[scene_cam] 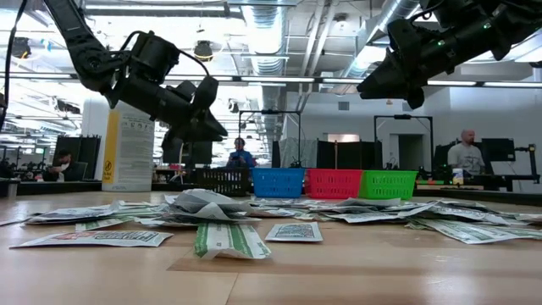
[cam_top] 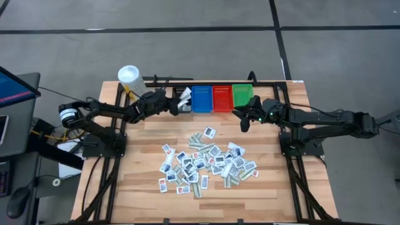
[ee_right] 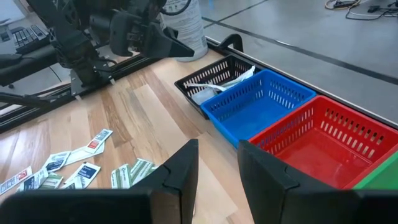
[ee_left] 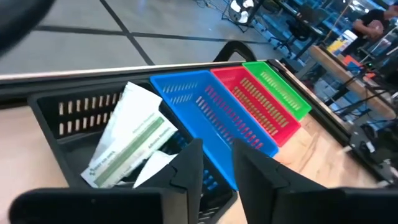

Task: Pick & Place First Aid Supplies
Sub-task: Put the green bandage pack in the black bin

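Left gripper (cam_top: 178, 105): is being held over the black bin (cam_top: 183, 107) at the far left of the bin row; in its own wrist view the fingers (ee_left: 186, 168) are standing apart with nothing between them, so it is judged released and empty.

Packet in the bin: a white packet with green bands (ee_left: 127, 143) is lying tilted against the black bin's wall, just beyond the left fingers (apparently dropped there, though this is a judgement).

Right gripper (cam_top: 244, 122): is being held above the table near the green bin (cam_top: 242, 94); its fingers (ee_right: 180, 171) are parted with a gap and nothing is being gripped.

Supplies: the first aid supplies (cam_top: 203, 164) are lying scattered in a loose heap on the table (cam_top: 269, 200), towards its near middle, well apart from both grippers.

Other bins: the blue bin (cam_top: 201, 99) and red bin (cam_top: 222, 97) are sitting between the black and green ones; both are looking bare in the right wrist view.

Key relation: the heap is lying on the near side of both grippers, its long axis running left to right; its right end is reaching closer to the right gripper, which is judged somewhat nearer overall.

Step in hand: the next packet is judged to be fetched from the heap.
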